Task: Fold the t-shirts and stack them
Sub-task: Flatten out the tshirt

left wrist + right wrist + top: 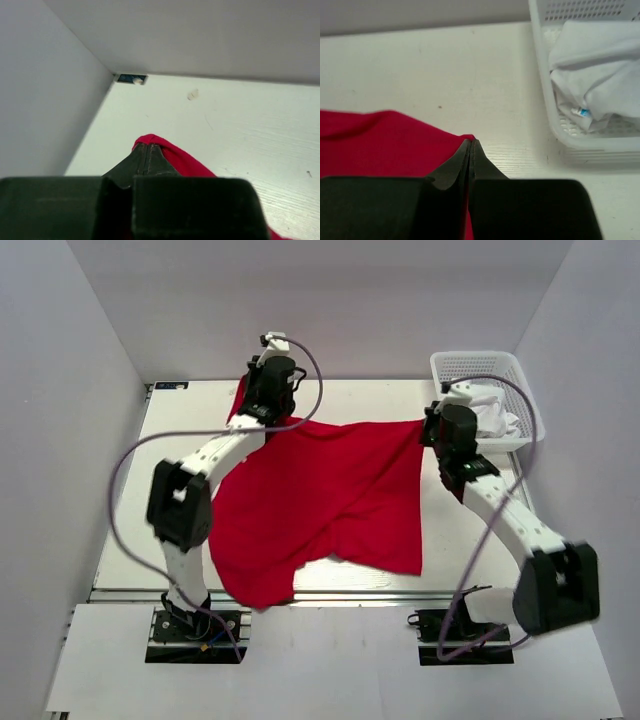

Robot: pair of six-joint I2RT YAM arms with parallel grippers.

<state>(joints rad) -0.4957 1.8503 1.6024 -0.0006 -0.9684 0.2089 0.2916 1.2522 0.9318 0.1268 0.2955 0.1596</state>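
Note:
A bright red t-shirt hangs stretched between both grippers over the middle of the table, its lower part draping toward the near edge. My left gripper is shut on the shirt's far left corner; red cloth wraps over the closed fingertips. My right gripper is shut on the far right corner, with the red fabric running off to the left of its pinched tips. The table under the shirt is hidden.
A white mesh basket stands at the far right corner with crumpled white cloth inside, just right of my right gripper. White walls close in the back and sides. A small blue fitting sits at the far left corner.

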